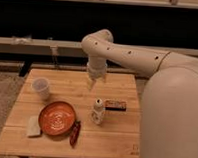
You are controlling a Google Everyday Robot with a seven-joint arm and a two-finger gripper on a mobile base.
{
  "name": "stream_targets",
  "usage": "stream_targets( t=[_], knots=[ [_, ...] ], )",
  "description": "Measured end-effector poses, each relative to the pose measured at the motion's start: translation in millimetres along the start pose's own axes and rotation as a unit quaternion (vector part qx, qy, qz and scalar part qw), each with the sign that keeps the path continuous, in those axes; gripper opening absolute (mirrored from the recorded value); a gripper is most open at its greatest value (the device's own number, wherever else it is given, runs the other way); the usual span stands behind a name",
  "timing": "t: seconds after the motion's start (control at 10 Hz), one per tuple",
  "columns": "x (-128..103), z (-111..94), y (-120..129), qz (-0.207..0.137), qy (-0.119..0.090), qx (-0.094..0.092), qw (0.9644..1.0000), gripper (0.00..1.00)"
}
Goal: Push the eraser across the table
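The eraser (115,105) is a small flat dark bar with reddish marks. It lies on the light wooden table (109,139), just right of a small white bottle (98,112). My gripper (94,81) hangs from the white arm above the far middle of the table. It is behind and to the left of the eraser, well apart from it and holding nothing I can see.
A translucent cup (41,87) stands at the left. An orange plate (57,118) sits front left, with a pale beige block (34,126) to its left and a dark red elongated object (75,133) to its right. The robot's white body (173,122) fills the right side.
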Motion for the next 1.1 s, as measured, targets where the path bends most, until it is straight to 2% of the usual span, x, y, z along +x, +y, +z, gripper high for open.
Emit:
stream_targets(
  t=[0.3,0.6,0.7,0.9,1.0,1.1],
  knots=[
    [20,44,-37,0.053,0.033,-0.001,0.9980,0.65],
    [57,72,-68,0.109,0.070,-0.005,0.9916,0.65],
    [73,80,-78,0.131,0.079,-0.010,0.9882,0.65],
    [91,90,-88,0.161,0.079,-0.024,0.9835,0.65],
    [96,101,-87,0.174,0.069,-0.047,0.9812,0.65],
    [98,105,-88,0.179,0.059,-0.060,0.9803,0.65]
  ],
)
